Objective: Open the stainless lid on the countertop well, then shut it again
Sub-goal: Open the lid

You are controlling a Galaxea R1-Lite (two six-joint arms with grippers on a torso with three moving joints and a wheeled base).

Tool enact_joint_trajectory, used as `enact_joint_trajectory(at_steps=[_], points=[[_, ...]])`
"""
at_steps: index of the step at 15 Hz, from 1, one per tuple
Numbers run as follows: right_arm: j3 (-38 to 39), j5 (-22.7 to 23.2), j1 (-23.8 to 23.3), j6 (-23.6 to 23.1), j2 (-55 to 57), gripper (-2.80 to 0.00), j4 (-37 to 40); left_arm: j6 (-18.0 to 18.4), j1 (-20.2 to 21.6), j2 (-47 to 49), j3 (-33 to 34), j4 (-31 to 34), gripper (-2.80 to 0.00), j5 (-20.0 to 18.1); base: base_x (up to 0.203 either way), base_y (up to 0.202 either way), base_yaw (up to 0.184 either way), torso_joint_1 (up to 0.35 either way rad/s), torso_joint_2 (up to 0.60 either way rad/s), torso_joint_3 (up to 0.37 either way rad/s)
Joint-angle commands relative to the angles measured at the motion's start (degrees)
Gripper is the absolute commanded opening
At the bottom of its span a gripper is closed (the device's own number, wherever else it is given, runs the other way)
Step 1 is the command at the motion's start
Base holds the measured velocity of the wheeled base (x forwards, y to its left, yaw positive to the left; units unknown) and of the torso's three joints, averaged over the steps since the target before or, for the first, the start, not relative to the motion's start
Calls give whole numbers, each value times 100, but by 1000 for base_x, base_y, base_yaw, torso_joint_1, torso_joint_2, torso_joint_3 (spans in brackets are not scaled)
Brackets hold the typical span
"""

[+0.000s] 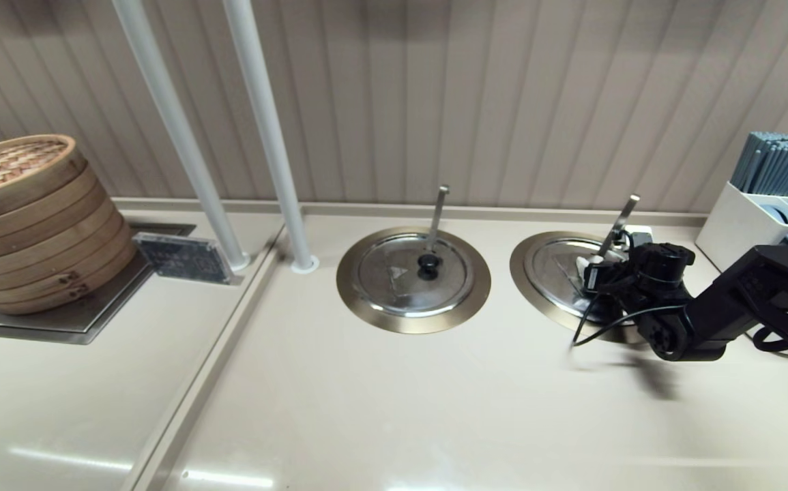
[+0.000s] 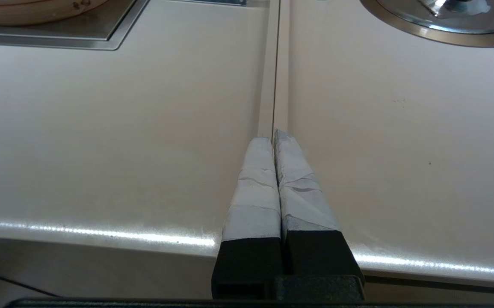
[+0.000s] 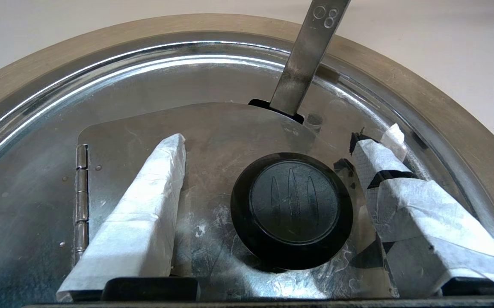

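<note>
Steel ladle handle [image 3: 304,60] behind black knob [image 3: 291,209], right gripper [image 3: 272,188] straddling, spread.

Beige countertop [image 1: 380,409], seamed. Set in it: two bronze-rimmed wells, left well [image 1: 413,280] and right well [image 1: 537,273], each lidded. Also: bamboo steamers [image 1: 28,221] on steel tray [image 1: 59,327], sign [image 1: 179,257], white utensil holder [image 1: 741,221].

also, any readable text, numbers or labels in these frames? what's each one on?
"08": stamped near the top of the ladle handle that rises through the stainless lid, right wrist view.
Dark acrylic sign beside the bamboo steamer stack: printed, too blurred to read.
Black knob: three moulded ridges only, no text.
</note>
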Motion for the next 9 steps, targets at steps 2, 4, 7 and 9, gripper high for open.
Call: enact_joint_trajectory(at_steps=[2,4,7,9], points=[[46,-4,34,5,-66,0,-31,0,1,0,0,-1,-280,2,0,0,0,0,0,0],[131,-4,87,5,-87,0,-48,0,1,0,0,-1,-280,2,0,0,0,0,0,0],[139,-4,104,-3,-87,0,-83,4,1,0,0,5,-280,2,0,0,0,0,0,0],[139,-4,104,-3,-43,0,-83,0,1,0,0,-1,-280,2,0,0,0,0,0,0]])
